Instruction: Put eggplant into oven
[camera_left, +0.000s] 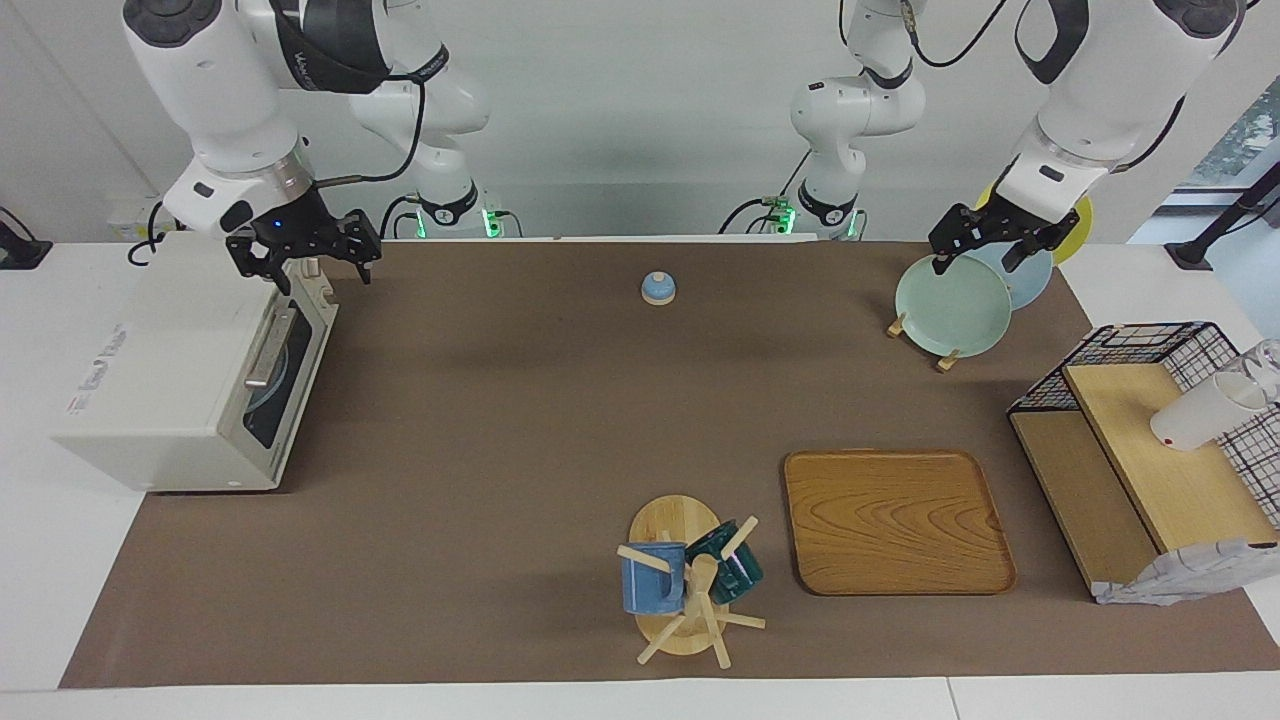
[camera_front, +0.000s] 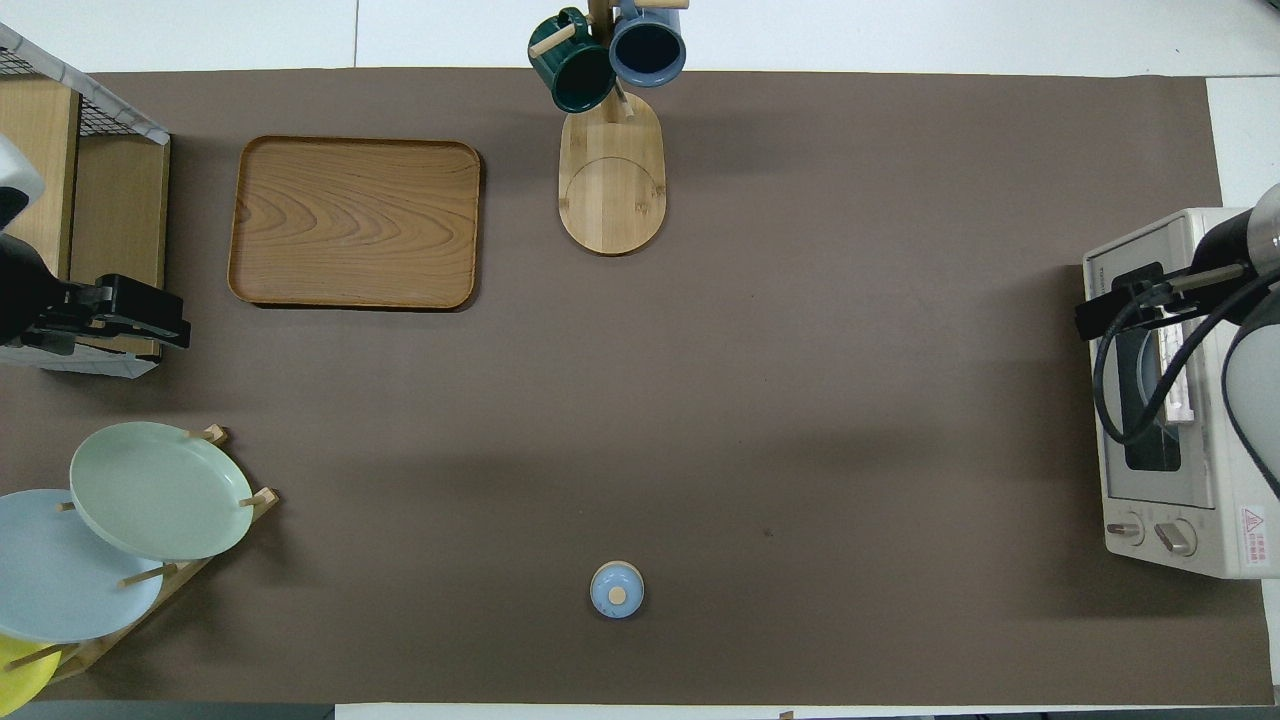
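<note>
The eggplant is hidden in both views. The off-white oven stands at the right arm's end of the table with its dark glass door closed. Something pale blue shows through the glass. My right gripper hangs open and empty just above the door's top edge, at the oven corner nearest the robots. My left gripper waits open and empty over the plate rack at the left arm's end.
Green plate and blue plate lean in a wooden rack. A small blue lid lies near the robots. A wooden tray, a mug tree and a wire-and-wood shelf stand farther out.
</note>
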